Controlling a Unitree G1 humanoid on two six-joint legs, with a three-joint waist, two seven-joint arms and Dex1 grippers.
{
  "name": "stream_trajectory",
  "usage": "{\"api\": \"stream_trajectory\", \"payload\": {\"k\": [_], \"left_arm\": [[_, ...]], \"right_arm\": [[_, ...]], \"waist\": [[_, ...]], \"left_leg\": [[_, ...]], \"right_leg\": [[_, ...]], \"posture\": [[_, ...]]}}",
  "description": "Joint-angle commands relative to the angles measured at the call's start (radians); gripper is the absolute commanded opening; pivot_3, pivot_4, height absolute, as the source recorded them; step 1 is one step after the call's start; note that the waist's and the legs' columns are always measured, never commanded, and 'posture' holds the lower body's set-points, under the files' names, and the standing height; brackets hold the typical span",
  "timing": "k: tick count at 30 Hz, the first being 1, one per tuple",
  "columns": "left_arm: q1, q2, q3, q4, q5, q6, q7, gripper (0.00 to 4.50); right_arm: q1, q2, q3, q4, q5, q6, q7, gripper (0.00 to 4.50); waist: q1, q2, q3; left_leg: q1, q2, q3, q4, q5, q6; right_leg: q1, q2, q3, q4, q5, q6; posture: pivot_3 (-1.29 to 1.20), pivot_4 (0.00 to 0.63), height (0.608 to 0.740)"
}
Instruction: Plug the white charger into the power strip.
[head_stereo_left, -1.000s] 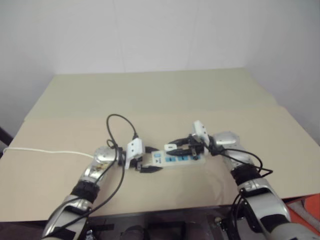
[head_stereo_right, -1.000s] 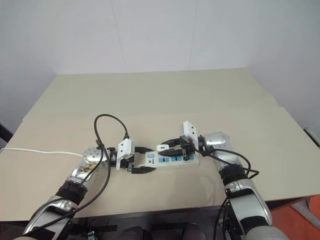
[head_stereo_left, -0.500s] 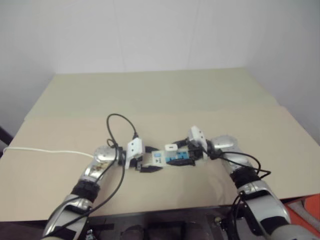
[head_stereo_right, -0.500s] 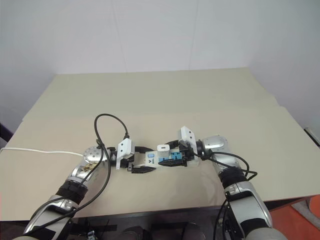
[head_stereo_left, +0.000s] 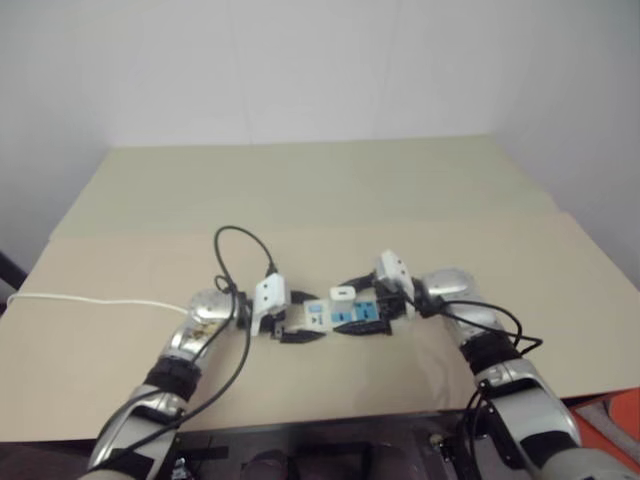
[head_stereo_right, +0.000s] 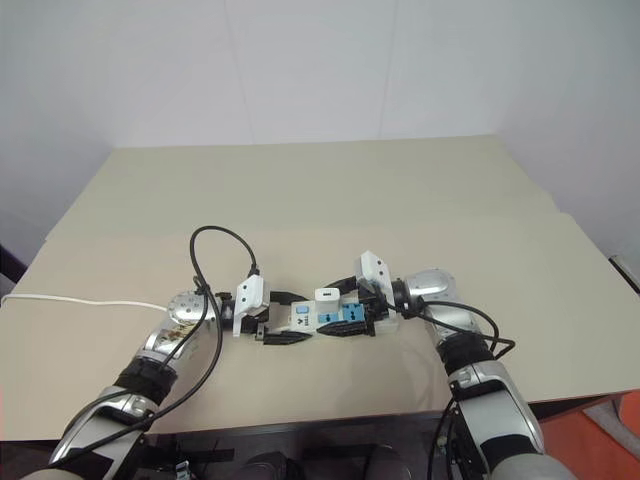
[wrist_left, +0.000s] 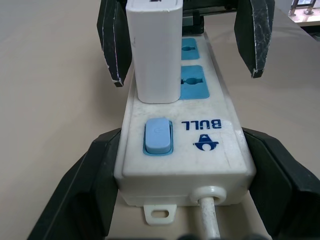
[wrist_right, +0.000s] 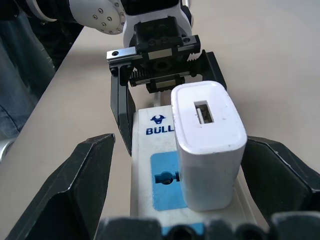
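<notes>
the left gripper (wrist_left: 185, 165) hugs the switch end of the power strip (wrist_left: 200, 145), one black finger on each long side, so the strip cannot slide on the tan table (head_stereo_left: 300, 200). its jaws are set just as wide as the strip and are holding it. a thin white cord (head_stereo_left: 90, 303) runs off to the left across the table. next comes the white charger (wrist_right: 207, 142). it stands straight up in the socket closest to the blue switch (wrist_left: 158, 136), and it looks pushed all the way in. it is a small smooth white box with round corners and a little slot on top. two blue sockets beside it are free. the right gripper (wrist_right: 190, 190) has its jaws wide, one finger on each side of the charger, not touching it. it looks like the plugging is done.
</notes>
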Motion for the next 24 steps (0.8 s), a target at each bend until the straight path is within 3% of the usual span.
{"api": "stream_trajectory", "payload": {"k": [1, 6, 10, 24], "left_arm": [[-0.005, 0.02, 0.008, 0.071, 0.06, 0.006, 0.035, 3.26], [-0.017, 0.019, 0.01, 0.082, 0.055, 0.001, 0.022, 3.26], [-0.024, 0.011, 0.018, 0.085, 0.045, 0.008, 0.007, 4.48], [-0.013, 0.032, 0.087, -0.002, -0.026, 0.023, -0.068, 4.48]], "right_arm": [[-0.005, -0.028, -0.032, -0.053, 0.031, 0.03, 0.012, 4.46], [0.012, -0.063, -0.067, -0.139, 0.076, 0.082, 0.008, 4.46], [0.034, -0.087, -0.084, -0.191, 0.096, 0.114, 0.002, 4.5], [0.049, -0.14, -0.136, -0.203, 0.125, 0.137, -0.023, 4.5]], "waist": [[0.0, 0.0, 0.0], [0.0, 0.0, 0.0], [-0.002, 0.0, 0.002], [-0.003, -0.001, 0.019]], "left_leg": [[-0.002, 0.0, 0.0, 0.0, 0.001, 0.002], [-0.013, 0.0, 0.0, 0.0, 0.008, -0.005], [-0.015, 0.0, 0.001, 0.0, 0.006, -0.003], [-0.017, 0.0, 0.002, 0.001, 0.007, -0.003]], "right_leg": [[-0.002, 0.0, 0.0, 0.0, 0.0, 0.0], [-0.008, 0.001, 0.0, 0.001, 0.001, -0.001], [-0.008, 0.002, -0.001, 0.0, 0.0, -0.001], [-0.01, 0.003, -0.002, 0.0, 0.0, 0.0]], "posture": [[0.0, 0.15, 0.74], [0.0, 0.15, 0.74], [0.0, 0.15, 0.74], [0.0, 0.15, 0.74]]}}
